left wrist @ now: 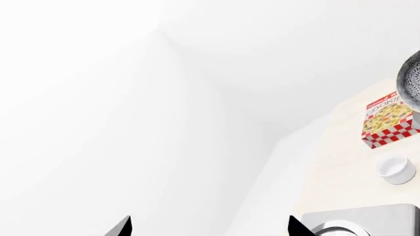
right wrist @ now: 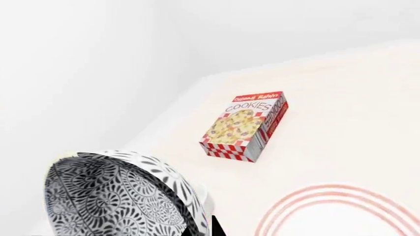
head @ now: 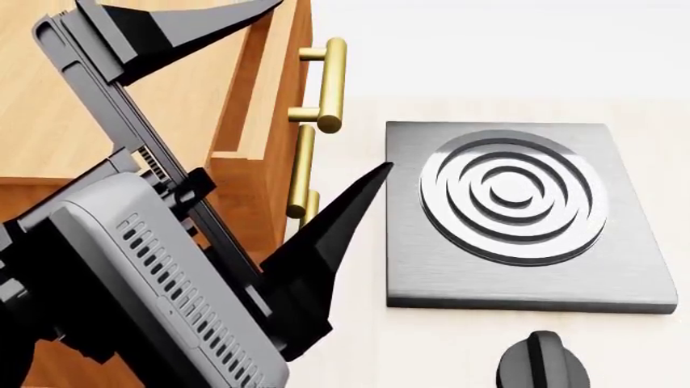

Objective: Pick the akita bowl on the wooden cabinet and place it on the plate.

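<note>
The right hand holds the bowl [right wrist: 118,194] by its rim; the bowl is tilted and raised above the pale bench [right wrist: 341,113], just beside the red-ringed plate [right wrist: 341,211], which lies flat on the bench. The fingers of the right hand are mostly hidden behind the bowl. A cookie box [right wrist: 246,125] lies flat on the bench beyond the plate. The left hand [head: 254,93] is spread wide and holds nothing; in the head view it hangs in front of the wooden cabinet [head: 97,97] with its brass handles [head: 323,85]. A grey stove [head: 518,214] sits on the bench beside the cabinet. A small white cup [left wrist: 396,168] stands near the cookie box.
</note>
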{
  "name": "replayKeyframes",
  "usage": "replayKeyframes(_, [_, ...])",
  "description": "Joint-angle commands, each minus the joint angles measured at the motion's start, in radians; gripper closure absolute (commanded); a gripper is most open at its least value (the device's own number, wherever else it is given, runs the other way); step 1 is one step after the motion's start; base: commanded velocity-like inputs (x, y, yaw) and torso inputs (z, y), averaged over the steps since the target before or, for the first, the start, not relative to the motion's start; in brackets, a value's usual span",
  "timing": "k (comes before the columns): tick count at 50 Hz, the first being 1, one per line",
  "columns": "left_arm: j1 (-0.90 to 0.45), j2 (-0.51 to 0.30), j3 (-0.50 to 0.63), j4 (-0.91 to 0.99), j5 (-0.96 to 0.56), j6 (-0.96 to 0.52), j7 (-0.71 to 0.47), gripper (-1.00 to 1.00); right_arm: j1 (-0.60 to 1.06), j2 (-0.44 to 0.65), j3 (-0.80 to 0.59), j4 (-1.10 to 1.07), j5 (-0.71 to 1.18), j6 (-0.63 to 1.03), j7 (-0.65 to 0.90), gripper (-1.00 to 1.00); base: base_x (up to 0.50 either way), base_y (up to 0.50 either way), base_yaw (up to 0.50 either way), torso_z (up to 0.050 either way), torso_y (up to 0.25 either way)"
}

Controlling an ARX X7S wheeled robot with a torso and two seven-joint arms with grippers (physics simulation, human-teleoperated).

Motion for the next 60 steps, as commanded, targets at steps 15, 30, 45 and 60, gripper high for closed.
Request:
replayKeyframes(15, [0.028, -0.002, 0.0, -0.02, 0.014, 0.014, 0.008, -1.0, 0.047, -0.07, 0.035, 0.129, 0.085, -0.046, -0.13, 1.0, 0.0, 0.0, 0.0, 0.0, 0.0])
replayKeyframes(30, [0.042, -0.002, 0.0, -0.025, 0.023, 0.019, 0.01, -1.0, 0.019, -0.089, 0.071, 0.171, 0.09, -0.065, -0.164, 1.0, 0.0, 0.0, 0.0, 0.001, 0.001])
replayKeyframes(45, [0.047, 0.0, -0.003, -0.031, 0.025, 0.019, 0.017, -1.0, 0.033, -0.116, 0.056, 0.237, 0.076, -0.076, -0.19, 1.0, 0.0, 0.0, 0.0, 0.0, 0.0])
replayKeyframes(60, [0.057, 0.003, -0.003, -0.032, 0.032, 0.018, 0.017, -1.0, 0.027, -0.129, 0.055, 0.271, 0.07, -0.08, -0.208, 1.0, 0.0, 0.0, 0.0, 0.0, 0.001])
